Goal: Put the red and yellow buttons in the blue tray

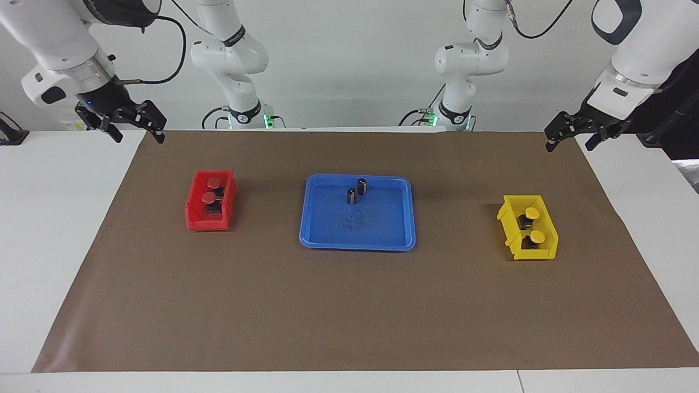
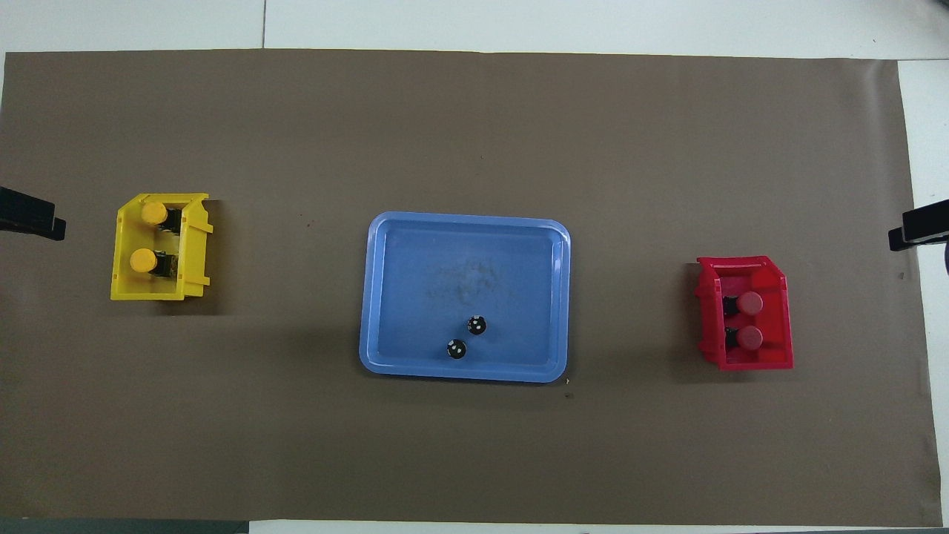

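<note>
- Facing view: my left gripper [image 1: 568, 134] hangs in the air over the mat's edge at my left arm's end, fingers spread, holding nothing.
- My right gripper [image 1: 134, 126] hangs over the mat's corner at the other end, fingers spread too, empty.
- The flat rectangular blue plastic tray [image 1: 327, 243] lies mid-table on the brown paper mat [image 1: 349, 311]; two dark capless cylinders [image 1: 356, 191] stand upright in its part nearer to me.
- Two red domed push-buttons [image 1: 212, 189] sit in the small red plastic bin [image 1: 192, 210], toward my right arm's end.
- Two yellow domed push-buttons [image 1: 534, 224] sit in the small yellow plastic bin [image 1: 507, 226], toward my left arm's end.
- Overhead view: only my grippers' dark tips show at the edges, left gripper [image 2: 30, 215], right gripper [image 2: 919, 230].
- Blue tray [image 2: 385, 297] central, both bins well apart from it, yellow buttons [image 2: 148, 237] and red buttons [image 2: 749, 320] inside their bins.
</note>
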### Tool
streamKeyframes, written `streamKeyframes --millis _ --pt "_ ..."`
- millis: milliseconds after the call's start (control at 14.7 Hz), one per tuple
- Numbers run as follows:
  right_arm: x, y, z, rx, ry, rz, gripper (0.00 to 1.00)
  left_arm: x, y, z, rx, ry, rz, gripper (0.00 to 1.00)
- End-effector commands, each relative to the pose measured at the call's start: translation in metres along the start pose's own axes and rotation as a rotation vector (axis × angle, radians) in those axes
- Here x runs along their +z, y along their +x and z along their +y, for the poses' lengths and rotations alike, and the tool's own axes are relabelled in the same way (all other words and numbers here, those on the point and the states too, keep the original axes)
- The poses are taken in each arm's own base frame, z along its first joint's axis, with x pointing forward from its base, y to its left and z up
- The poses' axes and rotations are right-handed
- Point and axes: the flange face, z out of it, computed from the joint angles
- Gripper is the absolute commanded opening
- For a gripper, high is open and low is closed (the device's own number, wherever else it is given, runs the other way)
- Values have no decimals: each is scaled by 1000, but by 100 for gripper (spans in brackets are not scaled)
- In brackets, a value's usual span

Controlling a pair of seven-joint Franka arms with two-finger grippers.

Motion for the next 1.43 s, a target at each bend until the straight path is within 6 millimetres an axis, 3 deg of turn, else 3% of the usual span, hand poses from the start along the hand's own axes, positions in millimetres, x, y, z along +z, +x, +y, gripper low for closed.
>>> streamKeyframes --millis 0,477,750,886,1159,1295,1364 --pt "-3 -1 -1 9 -9 6 100 0 -7 0 4 -9 2 100" --pt "0 -1 4 24 -7 15 100 1 -9 -3 -2 -10 -5 100" --pt "-2 1 -5 -38 -4 26 100 1 -8 -4 -4 -10 -4 100" --pt "2 1 -6 -40 0 25 88 1 -10 -4 -4 -10 -8 100" --pt "48 -3 -39 -50 0 26 77 1 -8 10 19 -8 -8 100" --pt "86 0 -42 -44 3 28 75 0 -8 37 73 -6 -7 100" --pt "102 3 -45 -42 2 31 74 0 -8 39 76 -5 -4 100"
